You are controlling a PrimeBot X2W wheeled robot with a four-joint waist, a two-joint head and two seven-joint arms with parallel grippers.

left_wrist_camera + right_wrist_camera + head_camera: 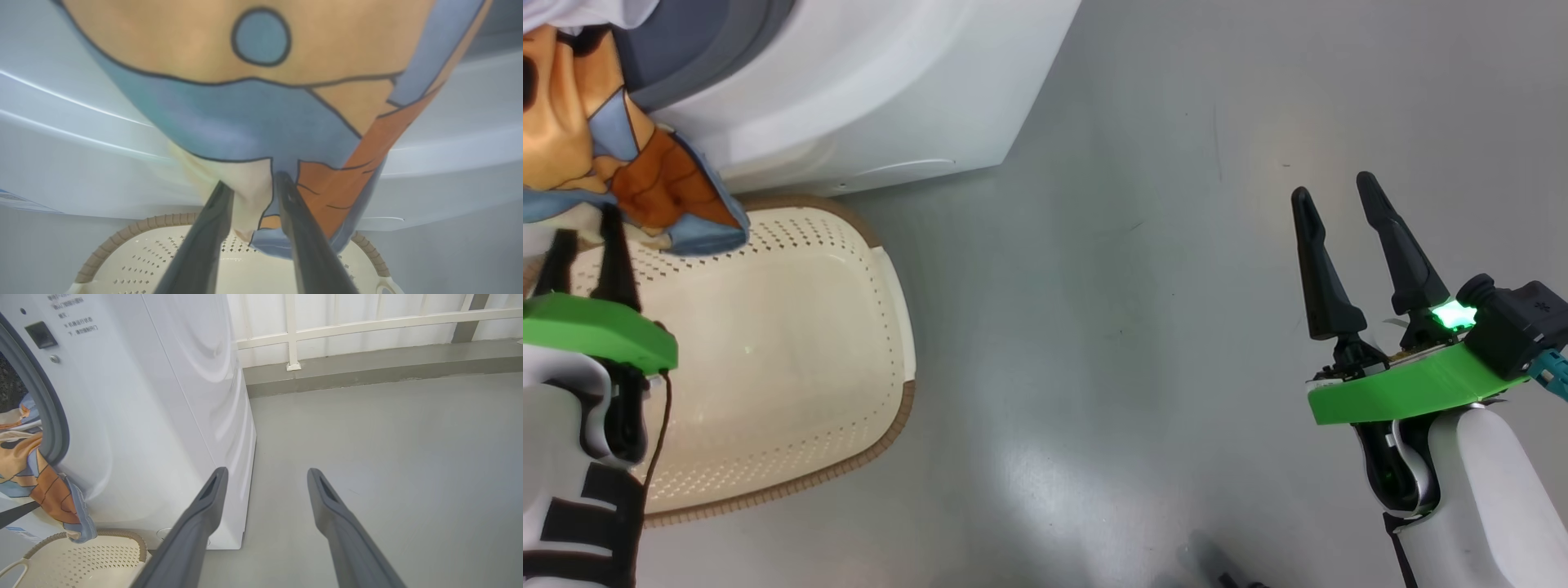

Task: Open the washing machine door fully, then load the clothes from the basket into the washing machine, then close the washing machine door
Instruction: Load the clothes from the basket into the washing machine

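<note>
Your left gripper (249, 185) is closing on the soft, floppy clothes (261, 122) above the basket (882, 327). Hold a thick fold, or they may slip. Your right gripper (1331, 186) is spread wide.

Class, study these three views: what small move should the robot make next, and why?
Probably close the left gripper, then lift it up into the washing machine: it is still closing on the clothes, whose tail hangs out past the grey gasket over the basket, which looks empty where visible. The right gripper is open.

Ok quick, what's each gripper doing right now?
Left gripper: closing on the clothes.
Right gripper: open, holding nothing.
</note>
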